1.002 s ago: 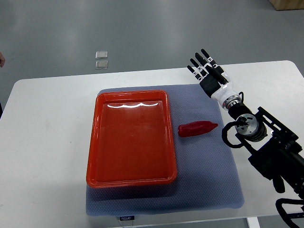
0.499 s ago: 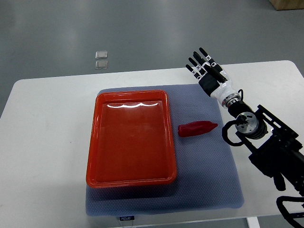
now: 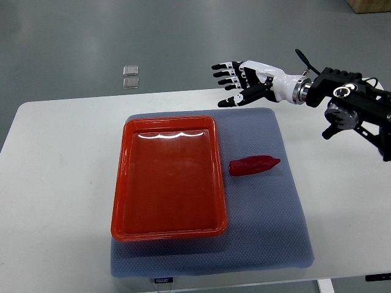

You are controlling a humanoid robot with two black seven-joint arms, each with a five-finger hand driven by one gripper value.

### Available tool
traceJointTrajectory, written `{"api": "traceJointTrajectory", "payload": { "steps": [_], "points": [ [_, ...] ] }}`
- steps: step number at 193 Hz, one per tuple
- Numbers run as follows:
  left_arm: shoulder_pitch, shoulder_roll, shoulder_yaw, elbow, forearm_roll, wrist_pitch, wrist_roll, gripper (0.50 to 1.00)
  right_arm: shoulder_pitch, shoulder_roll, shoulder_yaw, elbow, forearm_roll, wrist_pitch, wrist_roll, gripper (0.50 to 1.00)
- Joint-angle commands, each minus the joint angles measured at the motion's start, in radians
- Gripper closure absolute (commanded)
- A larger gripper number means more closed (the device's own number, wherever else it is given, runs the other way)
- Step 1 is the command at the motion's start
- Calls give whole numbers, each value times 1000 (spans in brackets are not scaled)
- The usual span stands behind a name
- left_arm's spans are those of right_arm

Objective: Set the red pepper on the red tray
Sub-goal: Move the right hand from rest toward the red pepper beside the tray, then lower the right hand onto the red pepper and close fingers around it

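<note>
Right hand (image 3: 241, 82) fingers spread, empty, probably hovering over far mat edge. Glossy red pepper (image 3: 253, 165) lies toward the robot from it, long axis left-right, just beside red plastic tray (image 3: 120, 183).

My right arm (image 3: 357, 113) runs off the picture's right edge, so I see nothing of it past the forearm housing. The desk (image 3: 55, 201) is cut along the bottom edge, its near corners gone. The label (image 3: 162, 281) on the mat's (image 3: 269, 232) front edge is too small to read. Two small squares (image 3: 131, 76) on the floor (image 3: 91, 36) are too small to identify. A tan corner (image 3: 369, 5) at top right is cropped.
</note>
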Motion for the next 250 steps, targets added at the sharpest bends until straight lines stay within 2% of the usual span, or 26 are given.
{"api": "traceJointTrajectory", "payload": {
  "steps": [1, 20, 46, 71, 113, 159, 250],
  "points": [
    [0, 0, 0, 0, 0, -1, 0, 500, 118, -67, -190, 77, -69, 19, -43, 587],
    [0, 0, 0, -2, 0, -1, 0, 500, 196, -101, -303, 158, -104, 19, -73, 587],
    [0, 0, 0, -2, 0, -1, 0, 500, 196, -116, -322, 239, -100, 13, -97, 587],
    [0, 0, 0, 3, 0, -1, 0, 500, 186, -125, -360, 285, -100, -27, -100, 587],
    [0, 0, 0, 4, 0, -1, 0, 500, 121, -124, -371, 290, -109, -105, -120, 589],
    [0, 0, 0, 4, 0, -1, 2, 500, 61, -121, -377, 290, -198, -186, -114, 591],
    [0, 0, 2, 6, 0, 1, 2, 500, -15, -109, -378, 269, -281, -238, -112, 597]
  ]
}}
